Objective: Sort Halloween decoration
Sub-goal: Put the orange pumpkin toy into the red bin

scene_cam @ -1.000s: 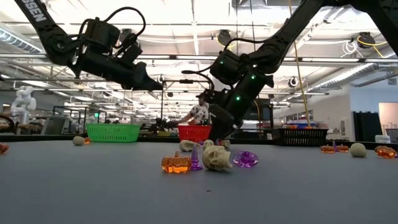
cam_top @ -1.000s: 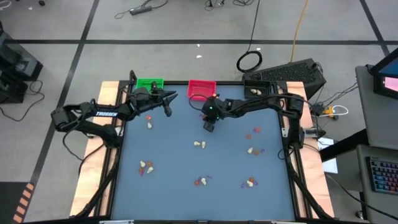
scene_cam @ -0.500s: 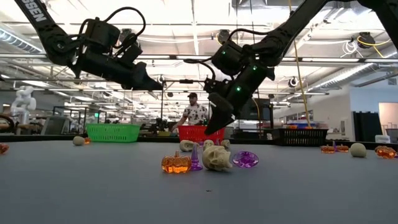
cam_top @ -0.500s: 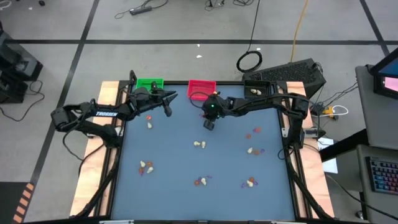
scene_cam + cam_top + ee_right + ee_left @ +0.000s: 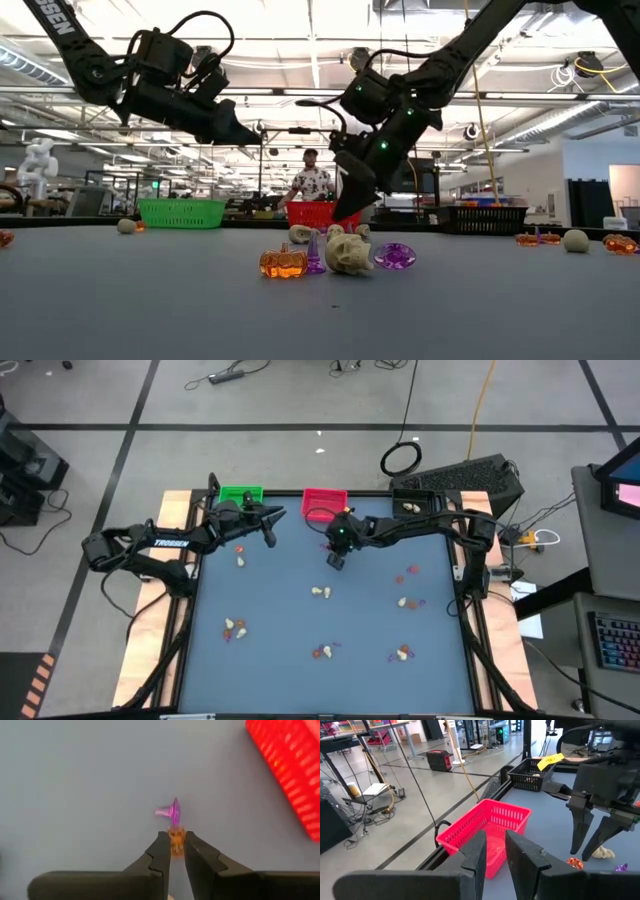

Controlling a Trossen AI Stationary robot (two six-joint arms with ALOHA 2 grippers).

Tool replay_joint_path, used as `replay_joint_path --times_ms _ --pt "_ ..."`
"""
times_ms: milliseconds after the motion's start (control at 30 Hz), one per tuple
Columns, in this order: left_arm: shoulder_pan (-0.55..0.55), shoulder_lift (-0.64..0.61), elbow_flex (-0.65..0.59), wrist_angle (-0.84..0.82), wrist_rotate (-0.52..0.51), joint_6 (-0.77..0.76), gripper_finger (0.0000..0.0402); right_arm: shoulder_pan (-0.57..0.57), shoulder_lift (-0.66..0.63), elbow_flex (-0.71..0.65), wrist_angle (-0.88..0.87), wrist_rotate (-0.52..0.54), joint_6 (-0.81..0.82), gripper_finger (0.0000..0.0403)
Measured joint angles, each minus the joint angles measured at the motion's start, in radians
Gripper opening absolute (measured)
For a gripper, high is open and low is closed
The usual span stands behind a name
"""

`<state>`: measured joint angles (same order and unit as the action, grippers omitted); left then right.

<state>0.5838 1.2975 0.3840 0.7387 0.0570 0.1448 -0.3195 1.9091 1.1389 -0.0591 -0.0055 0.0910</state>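
Observation:
My right gripper point(image 5: 336, 561) hangs just above the far middle of the table, in front of the red tray point(image 5: 323, 503), and is slightly open above a tiny orange trinket point(image 5: 176, 840). A purple trinket point(image 5: 170, 811) lies on the table just beyond it. More cream, orange and purple trinkets lie scattered about, among them an orange pumpkin point(image 5: 283, 262), a cream skull point(image 5: 348, 252) and a purple piece point(image 5: 394, 256). My left gripper point(image 5: 278, 516) waits in the air near the green tray point(image 5: 240, 495), its fingers point(image 5: 475, 851) a narrow gap apart with nothing between them. My right gripper holds nothing between the free ends of its two fingers. The fingers slant down at the orange trinket from above, at the table's far middle. The trinket lies on the table.
A black tray point(image 5: 418, 502) stands at the far right corner, beside the red and green ones along the far edge. Small groups of trinkets lie at the left point(image 5: 240, 560), middle point(image 5: 320, 592), right point(image 5: 405, 602) and near side point(image 5: 322, 652). A person point(image 5: 312, 185) stands beyond the table.
My right gripper has risen a little off the table near the red tray, leaving the orange trinket on the table. The purple trinket has stayed on the table.

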Motion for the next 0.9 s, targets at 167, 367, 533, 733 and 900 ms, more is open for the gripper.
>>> replay_joint_path --times_ms 167,367,533,733,900 --pt "0.0 0.0 0.0 0.0 0.0 0.0 0.0077 0.0 -0.001 0.0 0.001 0.0 0.008 0.0046" --pt "0.0 0.0 0.0 0.0 0.0 0.0 0.0077 0.0 0.009 0.0 0.006 0.0 0.013 0.0046" --pt "0.0 0.0 0.0 0.0 0.0 0.0 0.0077 -0.002 0.037 0.001 0.021 0.001 0.026 0.0046" --pt "0.0 0.0 0.0 0.0 0.0 0.0 0.0077 -0.002 0.033 0.022 -0.029 0.002 0.053 0.0046" --pt "0.0 0.0 0.0 0.0 0.0 0.0 0.0077 -0.003 0.034 0.066 -0.095 0.002 0.027 0.0045"
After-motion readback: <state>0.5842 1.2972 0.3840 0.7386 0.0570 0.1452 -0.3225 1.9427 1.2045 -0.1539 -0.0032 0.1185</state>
